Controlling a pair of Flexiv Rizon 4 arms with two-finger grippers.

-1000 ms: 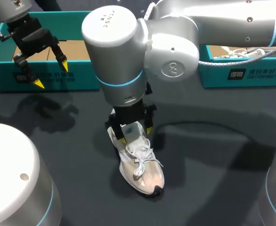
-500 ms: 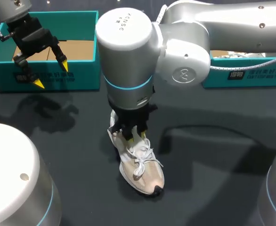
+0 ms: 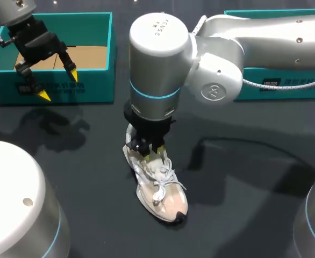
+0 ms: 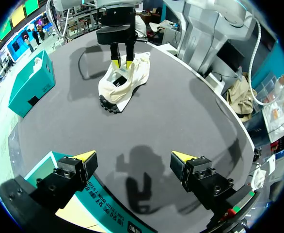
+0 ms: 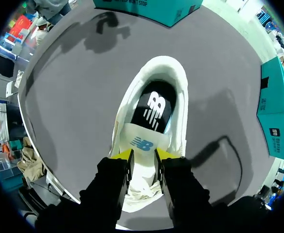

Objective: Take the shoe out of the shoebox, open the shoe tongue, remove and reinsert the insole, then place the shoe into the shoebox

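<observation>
Since a second ago my right arm [image 3: 157, 59] has swung toward my right and settled lower over the shoe [image 3: 165, 196]. The right jaws, which then stood wide on either side of the tongue [image 5: 143, 143], have drawn in to a narrow gap. They now pinch the tongue from both sides, the yellow tips [image 5: 121, 155] pressed against its white fabric just ahead of the collar. My left arm [image 3: 12, 11] has not shifted at all.

The shoe stands on its sole on the dark surface [image 3: 243, 188], out of any box. Its toe points toward the near edge and its heel sits under my right wrist. Its white laces [image 3: 160, 183] lie loosely across the front. From my right wrist I look down into the opening, where the dark insole [image 5: 154, 109] lies flat inside, beyond the tongue.

The left jaws hang wide over the front wall of the teal shoebox [image 3: 87, 86] at the far left, with nothing between the tips [image 4: 86, 156]. That box is open, with brown card showing inside. A second teal box [image 3: 286, 80] sits at the far right behind my right arm, and I cannot see into it. Both boxes are well apart from the shoe.
</observation>
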